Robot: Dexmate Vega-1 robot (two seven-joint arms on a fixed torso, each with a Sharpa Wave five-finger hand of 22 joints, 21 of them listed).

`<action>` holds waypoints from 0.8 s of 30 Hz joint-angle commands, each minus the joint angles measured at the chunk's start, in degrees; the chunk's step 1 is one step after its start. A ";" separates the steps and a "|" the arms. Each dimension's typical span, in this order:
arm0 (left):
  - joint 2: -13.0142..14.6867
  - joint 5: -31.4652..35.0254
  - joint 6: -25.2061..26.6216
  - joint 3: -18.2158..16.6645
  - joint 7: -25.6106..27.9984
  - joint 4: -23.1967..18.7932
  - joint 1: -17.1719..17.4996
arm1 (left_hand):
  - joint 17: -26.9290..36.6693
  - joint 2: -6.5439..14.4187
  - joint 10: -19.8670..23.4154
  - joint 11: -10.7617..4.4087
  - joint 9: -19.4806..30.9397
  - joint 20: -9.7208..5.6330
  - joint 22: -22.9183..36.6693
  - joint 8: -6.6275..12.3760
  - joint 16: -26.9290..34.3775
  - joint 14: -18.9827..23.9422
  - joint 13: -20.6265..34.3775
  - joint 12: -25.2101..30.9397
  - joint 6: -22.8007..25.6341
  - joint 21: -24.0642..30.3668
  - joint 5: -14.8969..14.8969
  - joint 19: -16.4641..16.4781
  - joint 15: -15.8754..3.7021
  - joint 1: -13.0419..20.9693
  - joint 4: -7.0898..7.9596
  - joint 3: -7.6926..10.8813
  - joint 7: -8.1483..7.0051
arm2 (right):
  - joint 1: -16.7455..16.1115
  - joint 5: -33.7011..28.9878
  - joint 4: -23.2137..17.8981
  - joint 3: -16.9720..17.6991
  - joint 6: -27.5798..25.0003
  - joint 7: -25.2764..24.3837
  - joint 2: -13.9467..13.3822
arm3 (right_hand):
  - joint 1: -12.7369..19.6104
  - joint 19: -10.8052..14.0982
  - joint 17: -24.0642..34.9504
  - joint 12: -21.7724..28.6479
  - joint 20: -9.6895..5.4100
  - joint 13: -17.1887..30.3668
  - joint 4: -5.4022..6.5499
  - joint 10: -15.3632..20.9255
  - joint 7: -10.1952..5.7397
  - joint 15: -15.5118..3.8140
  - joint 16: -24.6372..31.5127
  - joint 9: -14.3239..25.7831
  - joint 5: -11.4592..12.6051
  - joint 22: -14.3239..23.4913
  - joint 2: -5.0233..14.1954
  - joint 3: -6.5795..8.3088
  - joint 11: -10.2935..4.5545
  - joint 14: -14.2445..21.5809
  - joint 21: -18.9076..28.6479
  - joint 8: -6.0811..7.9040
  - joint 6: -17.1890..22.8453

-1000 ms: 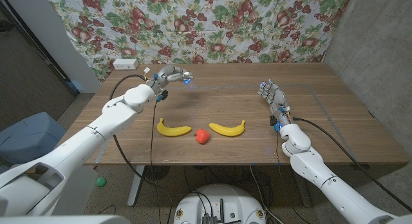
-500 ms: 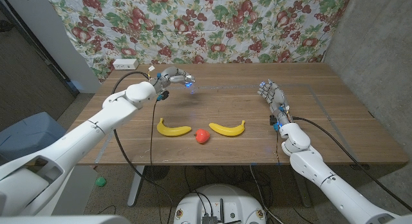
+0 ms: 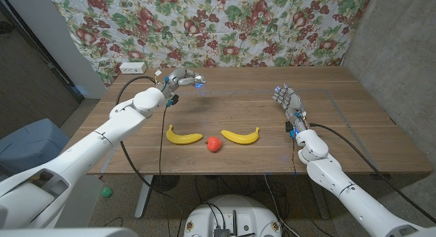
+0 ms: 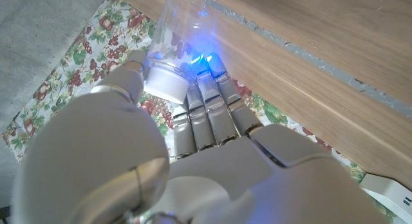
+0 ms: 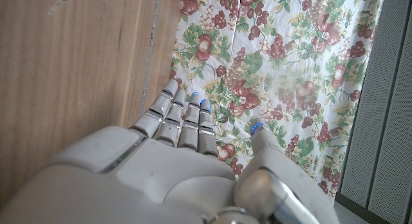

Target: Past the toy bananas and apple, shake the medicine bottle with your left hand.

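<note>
Head view first: the left hand [image 3: 181, 80] held the bottle [image 3: 198, 86] in the air over the back of the table [image 3: 354, 121], at about eleven o'clock from the apple [image 3: 214, 144]. Half a second before, the bottle had hung a little lower and further toward the table's middle; a second before, it sat about where it was now. That back-and-forth read as a shake already in progress, so the task seemed well into its main step. The left banana [image 3: 184, 135] and the right banana [image 3: 240, 135] lay either side of the apple near the front edge, unmoved and well apart from the swinging hand. Bare wood lay under and around the bottle, with the flowered cloth [image 3: 272, 26] hanging behind the back edge. The right hand [image 3: 287, 101] stood at three o'clock, fingers apart, holding nothing, as it had a second before.

Left wrist view: fingers [image 4: 207, 102] wrapped the clear bottle [image 4: 177, 31] near its white cap [image 4: 166, 81], and the grip looked firm.

Right wrist view: the right hand [image 5: 187, 147] showed its fingers [image 5: 183, 118] straight and spread, nothing between them, near the table's edge by the cloth [image 5: 283, 69].
</note>
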 commanded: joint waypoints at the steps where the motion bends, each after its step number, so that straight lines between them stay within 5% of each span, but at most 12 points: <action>1: -2.75 0.28 -6.42 -2.45 6.03 1.20 3.00 | 0.23 10.16 10.36 -9.88 0.20 -4.94 0.04 0.46 0.06 2.85 0.13 0.08 3.91 0.45 0.17 -0.16 -9.09 9.74 0.18 0.08 -1.14 | -0.08 0.27 0.11 0.18 0.16 0.07 0.01 | 0.11 0.56 0.13 -0.26 -0.06 0.29 -0.18 0.61 -0.01 0.00 -0.07 0.19 0.27 0.18 0.32 0.03 0.17 0.45 -0.07 0.20 0.73; 24: -8.67 2.25 -13.40 -6.12 17.86 1.82 7.71 | 0.25 9.97 10.81 -10.10 0.15 -5.09 0.00 0.45 0.08 2.99 0.18 0.09 4.19 0.99 0.11 -0.03 -9.13 9.93 0.05 -0.04 -1.36 | -1.11 0.19 -0.90 0.43 0.47 -0.15 -0.39 | 0.11 0.68 0.12 -0.31 -0.04 0.28 -0.18 0.56 -0.01 -0.05 -0.12 0.19 0.27 0.19 0.33 0.04 0.22 0.45 -0.42 0.19 0.69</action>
